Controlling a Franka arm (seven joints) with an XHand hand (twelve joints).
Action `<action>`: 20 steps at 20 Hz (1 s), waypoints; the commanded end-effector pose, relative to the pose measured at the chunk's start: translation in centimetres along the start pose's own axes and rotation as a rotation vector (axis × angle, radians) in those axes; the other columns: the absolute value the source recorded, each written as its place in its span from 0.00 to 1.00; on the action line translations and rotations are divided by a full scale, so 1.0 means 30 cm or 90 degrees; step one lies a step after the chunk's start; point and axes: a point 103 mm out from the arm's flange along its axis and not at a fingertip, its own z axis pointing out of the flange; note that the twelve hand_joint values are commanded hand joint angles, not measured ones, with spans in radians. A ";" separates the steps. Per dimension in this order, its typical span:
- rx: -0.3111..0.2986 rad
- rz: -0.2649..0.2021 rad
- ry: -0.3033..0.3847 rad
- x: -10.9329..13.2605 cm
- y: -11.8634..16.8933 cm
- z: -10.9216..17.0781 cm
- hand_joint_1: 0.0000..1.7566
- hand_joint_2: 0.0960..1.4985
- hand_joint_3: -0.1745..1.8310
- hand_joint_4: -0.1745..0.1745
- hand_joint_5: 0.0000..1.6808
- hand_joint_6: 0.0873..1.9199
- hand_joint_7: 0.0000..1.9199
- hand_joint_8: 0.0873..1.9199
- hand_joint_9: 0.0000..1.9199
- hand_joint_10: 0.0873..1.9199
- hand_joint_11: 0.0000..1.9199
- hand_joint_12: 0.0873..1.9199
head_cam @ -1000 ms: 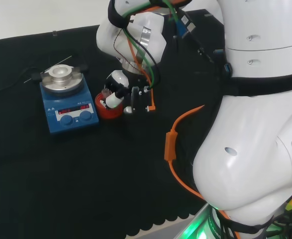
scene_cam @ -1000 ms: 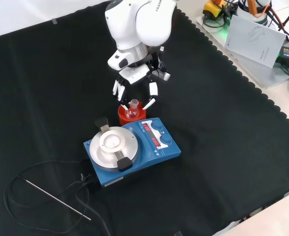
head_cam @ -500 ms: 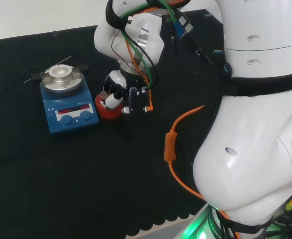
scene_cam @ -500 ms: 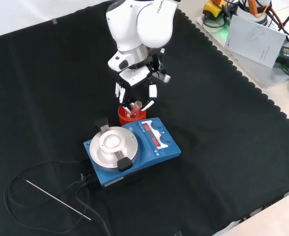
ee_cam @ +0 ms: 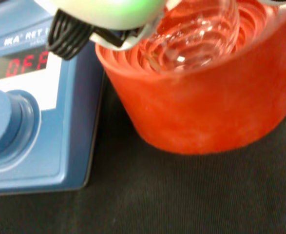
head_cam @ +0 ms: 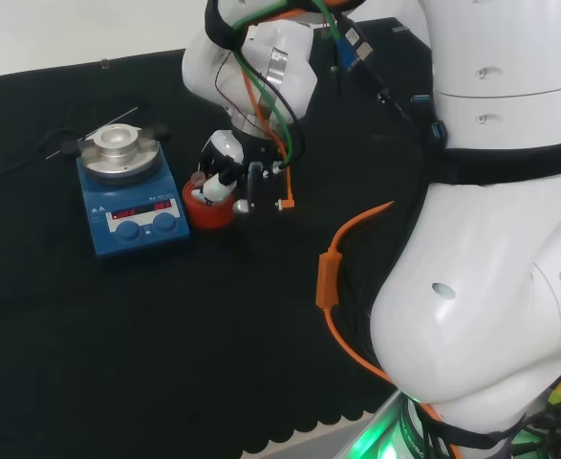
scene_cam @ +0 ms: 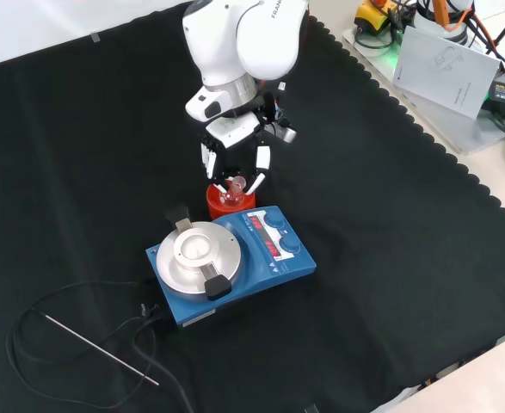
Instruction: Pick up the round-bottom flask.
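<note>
The round-bottom flask (scene_cam: pixel 237 182) is small and clear, with its bulb (ee_cam: pixel 196 34) resting in a red ribbed stand (scene_cam: pixel 230 205) (head_cam: pixel 208 210) (ee_cam: pixel 206 107). My hand (scene_cam: pixel 232 138) (head_cam: pixel 227 172) hangs right over it in the front view. Its fingers (scene_cam: pixel 254 180) curl down on both sides of the flask's neck and close on it. In the wrist view a white and black part of the hand (ee_cam: pixel 84 24) touches the glass at the stand's rim. The neck leans slightly.
A blue magnetic stirrer (scene_cam: pixel 235 258) (head_cam: pixel 132 206) (ee_cam: pixel 21 122) with a round metal plate stands right against the red stand. Its black cable and a thin rod (scene_cam: pixel 97 348) lie on the cloth at the front view's lower left. Papers and gear (scene_cam: pixel 446 60) sit past the cloth's edge.
The hand has stayed at about the same height over the stand and its fingers have closed in on the flask's neck, which has shifted slightly. The stand and the stirrer have stayed in place.
</note>
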 end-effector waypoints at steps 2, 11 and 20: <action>-0.015 0.005 0.003 0.007 0.011 -0.027 0.67 0.45 0.41 0.00 0.67 0.44 0.75 0.41 0.80 0.42 0.66 0.62; -0.016 0.009 0.014 -0.032 -0.013 -0.113 0.67 0.44 0.41 0.00 0.68 0.43 0.76 0.40 0.82 0.41 0.69 0.61; -0.023 -0.002 0.005 0.037 -0.014 -0.194 0.67 0.44 0.42 0.00 0.68 0.43 0.76 0.40 0.83 0.41 0.70 0.60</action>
